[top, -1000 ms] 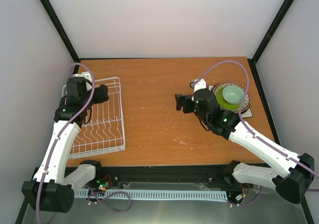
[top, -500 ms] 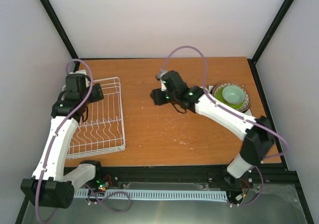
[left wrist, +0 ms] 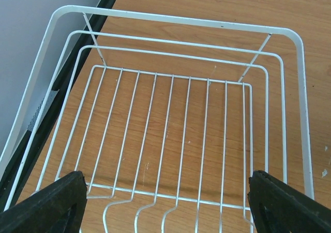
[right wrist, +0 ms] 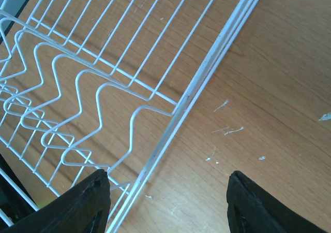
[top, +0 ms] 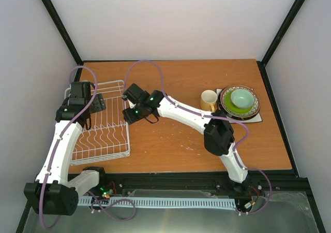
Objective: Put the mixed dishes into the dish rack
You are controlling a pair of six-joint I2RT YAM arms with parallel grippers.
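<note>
The dish rack (top: pixel 103 134), a white wire basket, lies at the table's left with nothing in it. My left gripper (top: pixel 101 104) hovers open over its far end; in the left wrist view the bare rack (left wrist: pixel 176 19) fills the space ahead of my left gripper (left wrist: pixel 165 207). My right gripper (top: pixel 128 116) is open over the rack's right rim (right wrist: pixel 207 67), which runs between its fingers (right wrist: pixel 85 204). At the right, the yellow cup (top: pixel 209 100) stands beside a stack of plates (top: pixel 255 108) with the lime-green plate (top: pixel 232 107) and pale mint bowl (top: pixel 242 96) on top.
The square white plate (top: pixel 257 118) shows under the stack near the table's right edge. Black frame posts and white walls close in the table. My right arm (top: pixel 186 115) stretches across the table's middle, its purple cable looping above.
My right arm has swung left from beside the plate stack to the rack's right rim, and its jaws have narrowed somewhat. The yellow cup now shows. My left gripper has shifted slightly.
</note>
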